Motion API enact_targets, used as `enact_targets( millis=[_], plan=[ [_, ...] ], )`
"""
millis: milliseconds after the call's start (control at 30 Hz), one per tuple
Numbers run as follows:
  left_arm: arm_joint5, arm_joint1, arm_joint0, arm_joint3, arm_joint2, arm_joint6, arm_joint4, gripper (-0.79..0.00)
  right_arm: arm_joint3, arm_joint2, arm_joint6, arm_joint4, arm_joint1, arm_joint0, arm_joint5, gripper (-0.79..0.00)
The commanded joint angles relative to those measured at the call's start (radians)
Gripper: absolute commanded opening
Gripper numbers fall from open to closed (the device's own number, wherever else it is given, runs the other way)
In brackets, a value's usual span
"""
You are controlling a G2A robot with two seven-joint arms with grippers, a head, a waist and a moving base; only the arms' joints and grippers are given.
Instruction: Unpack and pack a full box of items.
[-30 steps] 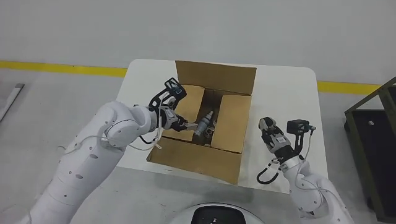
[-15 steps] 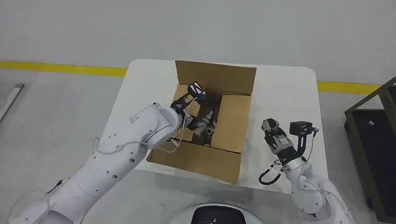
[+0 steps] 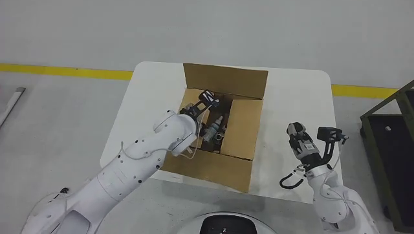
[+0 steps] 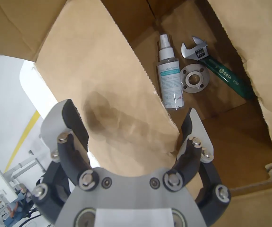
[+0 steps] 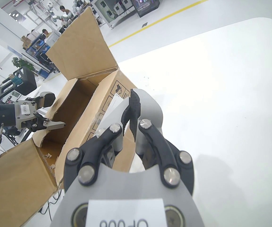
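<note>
An open cardboard box (image 3: 223, 80) stands mid-table with its flaps up. My left gripper (image 3: 212, 132) is at the edge of the opening, open and holding nothing. In the left wrist view it (image 4: 133, 125) hangs above an inner flap (image 4: 91, 60). On the box floor beyond it lie a clear spray bottle (image 4: 170, 79), a round metal flange (image 4: 194, 78) and an adjustable wrench (image 4: 217, 68) with a green handle. My right gripper (image 3: 299, 140) is shut and holds nothing. It sits over bare table to the right of the box (image 5: 84, 48), and its own view shows the left gripper (image 5: 55, 125) at the box's rim.
The white table (image 3: 297, 98) has free room to the right of the box and a narrower strip on the left. A dark metal rack (image 3: 394, 150) stands on the floor off the table's right side. A yellow line (image 3: 65, 72) crosses the floor.
The left arm has swung in over the box, its wrist now above an inner flap. The right gripper has drifted right, away from the box, still shut.
</note>
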Motion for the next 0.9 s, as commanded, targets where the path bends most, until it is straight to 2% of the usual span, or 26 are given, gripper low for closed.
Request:
enact_targets(
  millis=[0,233,267,300,367,400,433,867],
  plan=[
    [0.001,-0.007,-0.004,0.014,0.000,-0.003,0.012,0.000,-0.001,0.000,-0.002,0.005,0.000,-0.006,0.000,-0.785],
    [0.002,-0.020,-0.001,0.017,-0.011,-0.014,0.061,0.000,-0.006,-0.012,-0.005,0.005,-0.002,-0.006,0.004,-0.785],
    [0.001,-0.020,0.000,0.014,-0.015,-0.013,0.070,-0.046,-0.007,-0.015,-0.004,0.004,-0.002,-0.005,0.005,-0.785],
    [0.002,-0.020,0.002,0.011,-0.018,-0.013,0.078,-0.252,-0.008,-0.016,-0.004,0.004,-0.002,-0.004,0.004,-0.785],
    [0.001,-0.020,0.010,0.002,-0.026,-0.017,0.096,-0.554,-0.009,-0.020,-0.005,0.003,-0.003,-0.002,0.004,-0.785],
    [0.002,-0.019,0.016,-0.003,-0.032,-0.021,0.102,-0.637,-0.010,-0.021,-0.005,0.003,-0.003,-0.002,0.003,-0.785],
    [0.001,-0.018,0.023,-0.010,-0.041,-0.026,0.109,-0.773,-0.010,-0.023,-0.006,0.003,-0.003,-0.003,0.003,-0.785],
    [-0.010,-0.008,0.082,-0.074,-0.131,-0.061,0.164,-0.785,-0.025,-0.030,-0.010,0.002,-0.004,-0.022,-0.004,-0.785]
  ],
)
